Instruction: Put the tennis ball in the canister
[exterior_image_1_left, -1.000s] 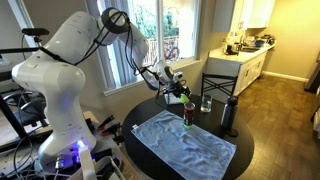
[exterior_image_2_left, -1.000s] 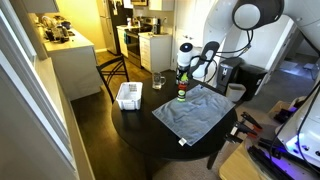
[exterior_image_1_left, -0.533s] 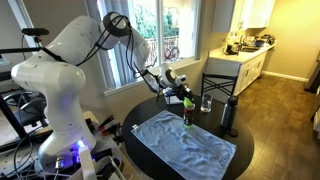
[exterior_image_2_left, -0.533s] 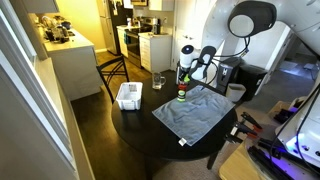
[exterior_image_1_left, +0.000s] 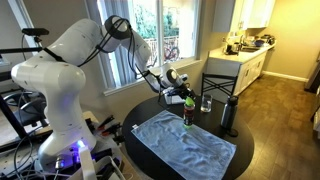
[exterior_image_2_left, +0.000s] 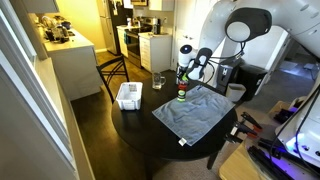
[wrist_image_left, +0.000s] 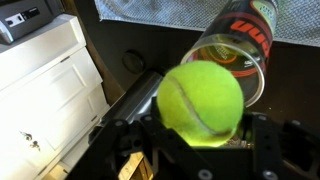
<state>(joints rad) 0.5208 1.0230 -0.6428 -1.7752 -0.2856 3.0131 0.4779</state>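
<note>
The tennis ball (wrist_image_left: 202, 103) is yellow-green and fills the middle of the wrist view. My gripper (wrist_image_left: 203, 138) is shut on it, with one finger on each side. Just behind the ball is the open mouth of the canister (wrist_image_left: 245, 40), a dark red-labelled tube. In both exterior views the canister (exterior_image_1_left: 187, 116) (exterior_image_2_left: 181, 99) stands upright on the round black table at the towel's far edge. The ball (exterior_image_1_left: 187, 101) shows as a green spot right at its top, with my gripper (exterior_image_1_left: 181, 92) (exterior_image_2_left: 188, 75) directly above. Whether the ball touches the rim I cannot tell.
A grey-blue towel (exterior_image_1_left: 186, 146) (exterior_image_2_left: 196, 113) covers much of the table (exterior_image_1_left: 150, 112). A dark grey bottle (exterior_image_1_left: 229, 115) and a clear glass (exterior_image_1_left: 206, 103) (exterior_image_2_left: 158, 81) stand near the canister. A white basket (exterior_image_2_left: 128, 96) sits at the table's edge, with a chair (exterior_image_2_left: 110, 70) behind it.
The arm's upper joints have shifted a little. The gripper has stayed over the canister with the ball held in it.
</note>
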